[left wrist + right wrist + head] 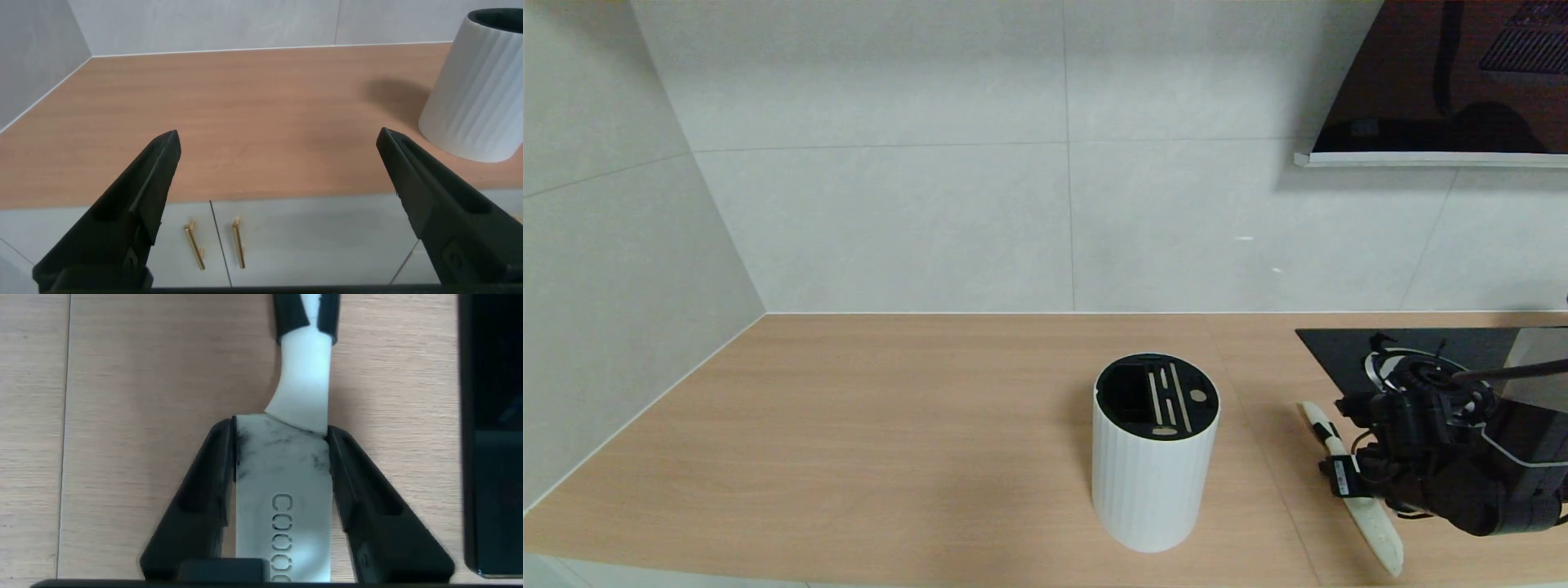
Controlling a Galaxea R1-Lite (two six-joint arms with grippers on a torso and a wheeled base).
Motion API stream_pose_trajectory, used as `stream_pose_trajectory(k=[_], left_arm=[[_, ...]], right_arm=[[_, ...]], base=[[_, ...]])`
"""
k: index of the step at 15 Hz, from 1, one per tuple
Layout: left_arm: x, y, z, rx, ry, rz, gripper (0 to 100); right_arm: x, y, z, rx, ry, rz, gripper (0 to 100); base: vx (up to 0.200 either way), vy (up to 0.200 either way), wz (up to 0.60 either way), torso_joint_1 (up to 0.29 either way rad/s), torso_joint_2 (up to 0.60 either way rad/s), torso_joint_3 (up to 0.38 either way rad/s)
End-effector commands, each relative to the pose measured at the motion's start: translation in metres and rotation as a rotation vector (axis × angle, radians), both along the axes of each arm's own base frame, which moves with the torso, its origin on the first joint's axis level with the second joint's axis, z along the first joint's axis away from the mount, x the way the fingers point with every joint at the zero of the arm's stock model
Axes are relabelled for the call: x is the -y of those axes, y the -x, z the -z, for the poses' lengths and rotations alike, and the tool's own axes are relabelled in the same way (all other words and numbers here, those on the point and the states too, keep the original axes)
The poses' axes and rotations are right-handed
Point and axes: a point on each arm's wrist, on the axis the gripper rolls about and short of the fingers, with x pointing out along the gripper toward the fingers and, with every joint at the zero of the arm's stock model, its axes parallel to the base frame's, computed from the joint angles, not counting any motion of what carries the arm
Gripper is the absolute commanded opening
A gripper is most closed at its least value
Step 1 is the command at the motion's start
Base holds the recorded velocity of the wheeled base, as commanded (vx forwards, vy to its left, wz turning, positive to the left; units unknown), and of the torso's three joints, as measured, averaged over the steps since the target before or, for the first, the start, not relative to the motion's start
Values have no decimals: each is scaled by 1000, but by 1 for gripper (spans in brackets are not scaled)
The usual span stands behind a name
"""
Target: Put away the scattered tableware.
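Right gripper (280, 431) clamped on white knife (302, 367) blade, embossed lettering between its fingers; left gripper (278, 137) spread apart, ribbed holder (482, 90) ahead.

Kitchen, tiled wall (931, 204), wooden counter (890, 425), gas hob (1339, 347)

- One white ribbed holder (1152, 490) with a slotted black top is counted.
- One white knife (1379, 527) is counted.
- Two grippers are seen: the left gripper (278, 135) and the right gripper (282, 429).
- Two gold cabinet handles (194, 245) (238, 242) are seen.
- One black cooktop (1331, 351) and one wooden countertop (890, 425) are noted.
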Motion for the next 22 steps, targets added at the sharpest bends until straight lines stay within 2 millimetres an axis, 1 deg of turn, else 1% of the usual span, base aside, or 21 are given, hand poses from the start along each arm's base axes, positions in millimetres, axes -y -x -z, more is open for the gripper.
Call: stream_pose_trajectory(k=[1,3,5,7,8,9,10,11,12,13,14,15,17,18,19,20,21,22], left_arm=[[0,0,0,0,0,0,100],[0,0,0,0,0,0,100],[0,0,0,0,1,0,100],[0,0,0,0,0,0,100],[0,0,0,0,0,0,100],[0,0,-2,15,1,-3,100],[0,3,-14,80,29,6,100],[1,5,-19,99,48,28,100],[3,7,-25,89,44,138,100],[6,9,-38,41,45,278,100],[7,7,-47,-8,51,357,100],[10,-2,-72,-81,67,481,100],[12,-34,-110,-174,95,577,100],[13,-53,-128,-198,104,608,100],[16,-78,-143,-227,115,660,100],[21,-103,-153,-240,112,713,100],[24,-113,-157,-236,109,735,100],[39,-154,-159,-240,104,801,100]], right_arm=[[0,0,-2,4,0,-1,0],[0,2,-4,7,-2,3,0],[-1,1,-17,50,-4,0,0],[-3,8,-38,101,-8,-11,0],[-4,10,-43,113,-12,-17,0],[-6,17,-60,156,-29,-42,0],[-8,26,-79,208,-54,-77,0],[-9,31,-91,243,-62,-90,0],[-14,38,-112,311,-64,-110,0],[-19,42,-128,361,-65,-125,0],[-22,44,-137,390,-66,-139,0],[-31,42,-153,433,-66,-163,0],[-49,40,-177,462,-70,-207,0],[-57,38,-190,486,-75,-229,0],[-67,35,-201,501,-79,-251,0],[-76,33,-209,509,-81,-267,0],[-79,32,-212,513,-82,-273,0],[-92,31,-223,532,-81,-289,0]], base=[[0,0,0,0,0,0],[0,0,0,0,0,0],[0,0,0,0,0,0],[0,0,0,0,0,0],[0,0,0,0,0,0],[0,0,0,0,0,0],[0,0,0,0,0,0],[0,0,0,0,0,0],[0,0,0,0,0,0],[0,0,0,0,0,0],[0,0,0,0,0,0],[0,0,0,0,0,0],[0,0,0,0,0,0],[0,0,0,0,0,0],[0,0,0,0,0,0],[0,0,0,0,0,0],[0,0,0,0,0,0],[0,0,0,0,0,0]])
